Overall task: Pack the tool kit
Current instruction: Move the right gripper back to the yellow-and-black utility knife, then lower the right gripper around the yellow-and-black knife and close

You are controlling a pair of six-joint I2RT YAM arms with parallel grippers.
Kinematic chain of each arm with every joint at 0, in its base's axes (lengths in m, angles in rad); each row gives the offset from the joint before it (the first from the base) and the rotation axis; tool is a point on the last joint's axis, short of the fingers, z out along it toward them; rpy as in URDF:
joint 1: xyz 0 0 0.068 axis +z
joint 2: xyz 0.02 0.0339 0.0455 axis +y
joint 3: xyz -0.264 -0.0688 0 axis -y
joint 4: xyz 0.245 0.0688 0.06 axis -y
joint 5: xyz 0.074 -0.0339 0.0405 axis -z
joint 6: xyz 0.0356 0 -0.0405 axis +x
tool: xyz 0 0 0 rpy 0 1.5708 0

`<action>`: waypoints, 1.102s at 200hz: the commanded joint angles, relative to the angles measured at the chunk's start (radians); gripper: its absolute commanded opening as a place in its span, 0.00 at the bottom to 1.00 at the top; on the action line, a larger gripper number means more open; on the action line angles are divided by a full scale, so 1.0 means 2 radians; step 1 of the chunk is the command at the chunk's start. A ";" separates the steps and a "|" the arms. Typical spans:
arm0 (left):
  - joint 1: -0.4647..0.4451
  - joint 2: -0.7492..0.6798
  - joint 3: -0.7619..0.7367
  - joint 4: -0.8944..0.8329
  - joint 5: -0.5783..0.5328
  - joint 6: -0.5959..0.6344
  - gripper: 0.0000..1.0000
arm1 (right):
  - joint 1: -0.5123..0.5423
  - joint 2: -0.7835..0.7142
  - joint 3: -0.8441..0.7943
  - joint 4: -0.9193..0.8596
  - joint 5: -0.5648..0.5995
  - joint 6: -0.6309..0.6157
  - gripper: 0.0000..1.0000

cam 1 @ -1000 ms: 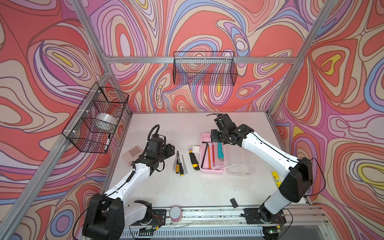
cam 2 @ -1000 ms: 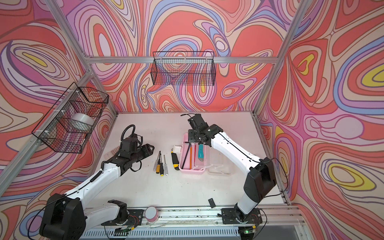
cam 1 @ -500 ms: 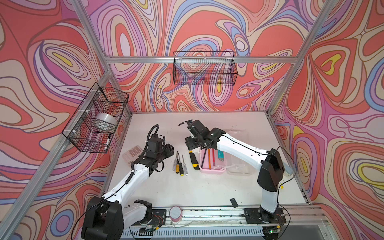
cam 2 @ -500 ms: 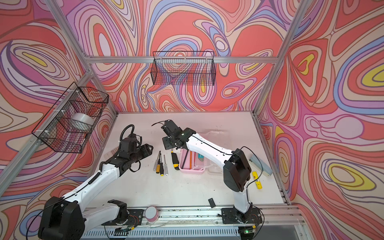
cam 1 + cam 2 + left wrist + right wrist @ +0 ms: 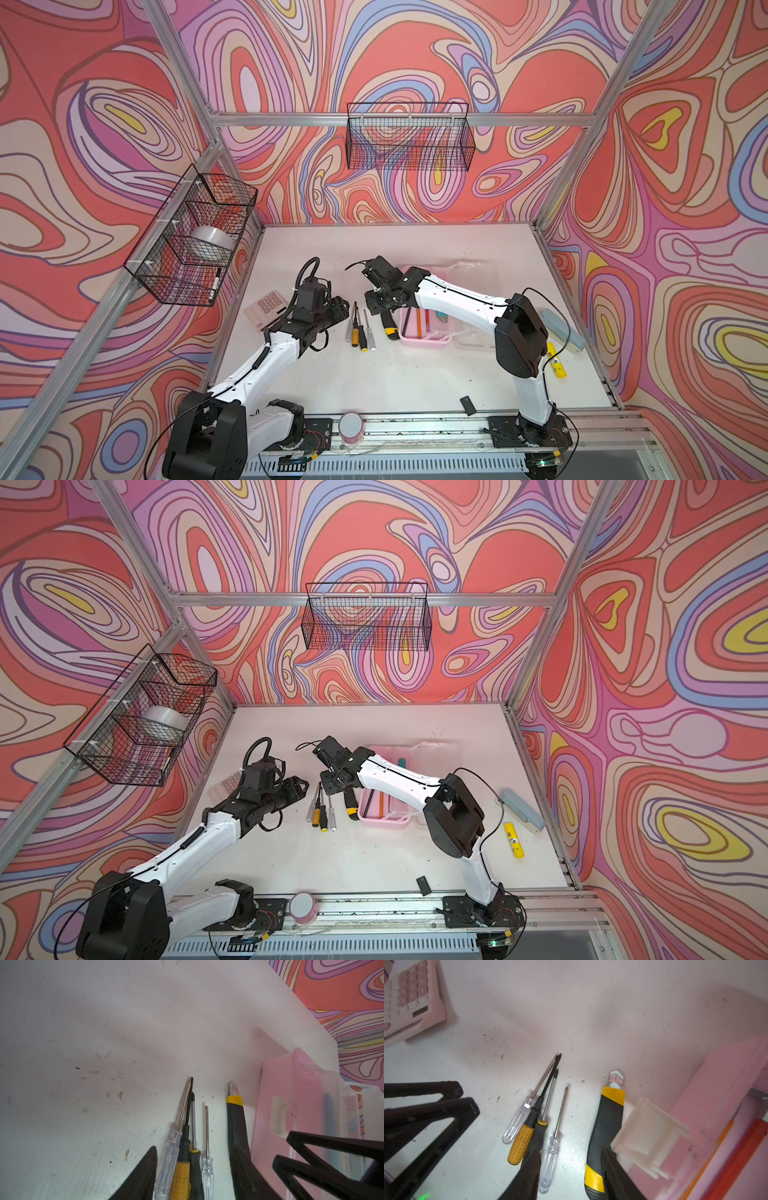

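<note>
The pink box [image 5: 424, 337] of the tool kit stands open mid-table. Pencils [image 5: 419, 322], a dark hex key and a teal knife [image 5: 442, 318] lie in it. Left of the box lie a yellow-black utility knife [image 5: 386, 324] and several screwdrivers [image 5: 357, 326], side by side. My right gripper [image 5: 570, 1150] hangs open over them, with the knife's handle [image 5: 607, 1126] and a clear screwdriver [image 5: 550, 1155] between its fingers. My left gripper [image 5: 194, 1147] is open, low beside the screwdriver handles [image 5: 182, 1172], holding nothing. The box's white latch [image 5: 650, 1136] is next to the knife.
A pink calculator [image 5: 266, 309] lies behind the left arm. A yellow glue stick [image 5: 556, 361] and a grey-blue block [image 5: 563, 328] lie at the right edge. A small black piece [image 5: 468, 405] and a pink roll [image 5: 350, 424] sit near the front rail. Wire baskets hang on the walls.
My right arm has swung left from over the pink box to above the knife and screwdrivers, and its jaws have narrowed. The left arm has stayed put.
</note>
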 commanded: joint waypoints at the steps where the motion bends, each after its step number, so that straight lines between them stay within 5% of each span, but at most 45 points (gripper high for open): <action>1: 0.003 -0.013 -0.012 0.000 -0.005 -0.011 0.56 | 0.000 0.011 0.003 -0.008 0.002 -0.002 0.49; 113: 0.003 -0.025 -0.010 -0.012 -0.015 -0.007 0.56 | 0.008 -0.025 -0.089 -0.023 0.010 0.025 0.51; 220: 0.003 -0.022 -0.022 -0.005 -0.011 -0.004 0.56 | 0.014 0.026 -0.053 -0.083 0.085 0.040 0.55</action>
